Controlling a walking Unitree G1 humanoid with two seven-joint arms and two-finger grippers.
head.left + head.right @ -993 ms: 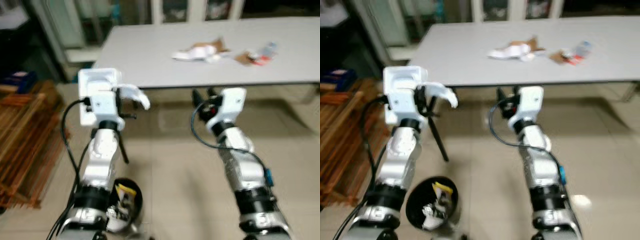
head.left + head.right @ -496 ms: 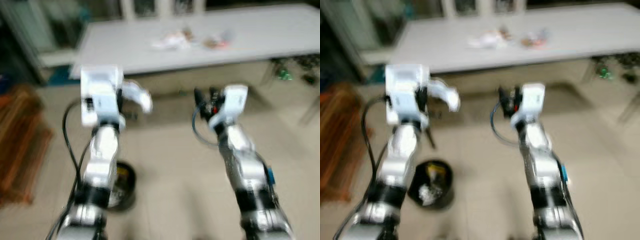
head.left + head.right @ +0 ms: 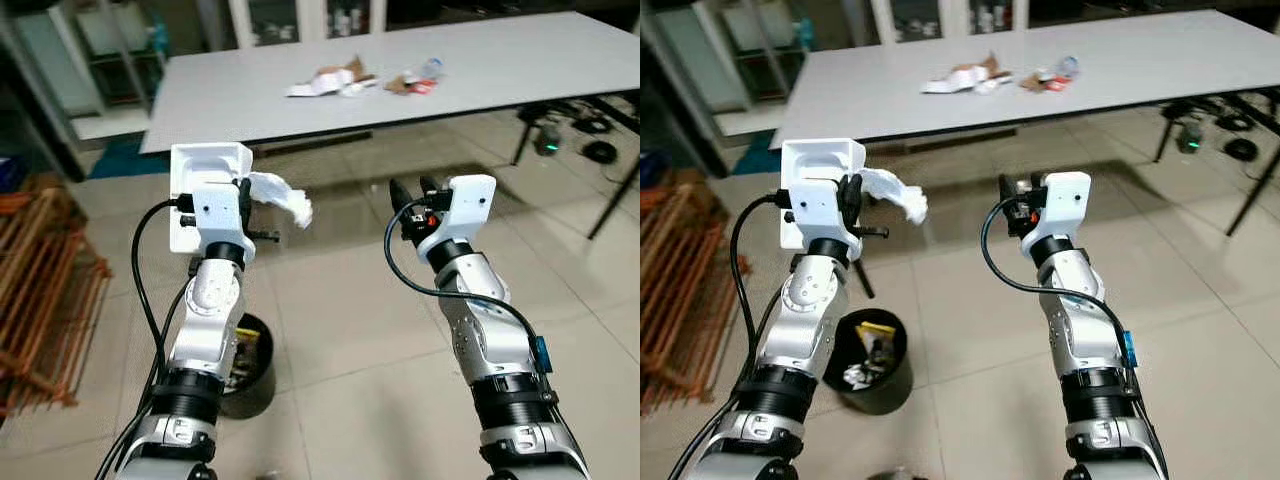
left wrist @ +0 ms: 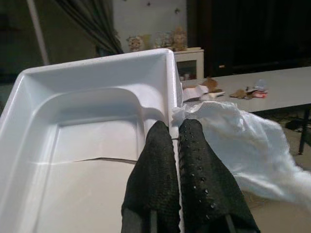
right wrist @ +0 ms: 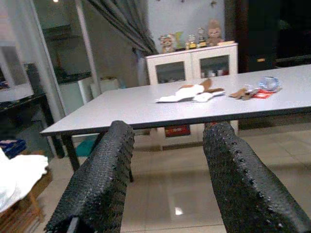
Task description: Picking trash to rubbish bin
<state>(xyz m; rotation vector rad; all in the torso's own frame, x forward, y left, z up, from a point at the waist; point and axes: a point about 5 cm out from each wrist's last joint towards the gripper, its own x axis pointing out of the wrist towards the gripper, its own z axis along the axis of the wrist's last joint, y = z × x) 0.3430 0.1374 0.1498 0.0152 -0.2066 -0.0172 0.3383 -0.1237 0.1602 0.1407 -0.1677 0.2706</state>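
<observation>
Held trash: white plastic tray (image 3: 205, 170) plus crumpled white tissue (image 3: 280, 196), upper left of centre in the left eye view, raised well above the floor.
Left gripper (image 4: 173, 141): fingers pressed together, clamped on the tray's rim with the tissue pinched at the same spot; tissue trails off beside the tray's outer wall in the left wrist view.
Tray attitude: open side faces the wrist camera, long crack line across its bottom.
Rubbish bin (image 3: 868, 361): black, round, on the tiled floor at lower left, just beside the left arm's elbow, below the held tray; yellow wrapper and pale scraps inside.
Remaining trash: white and brown paper scraps (image 3: 330, 80) on the desk, top centre; just right of them a small clear bottle with red-and-brown wrappers (image 3: 418, 78).
Desk (image 3: 500, 60): grey top, black legs, across the top of the frame, well apart from both grippers.
Right gripper (image 5: 167, 170): fingers spread apart, nothing between them; held up at centre right of the left eye view, pointing toward the desk.
Surroundings: wooden slatted rack (image 3: 40, 290) on the floor at far left; white glass-door cabinet (image 5: 192, 63) behind the desk; cables and a small device (image 3: 560, 135) on the floor under the desk's right end.
</observation>
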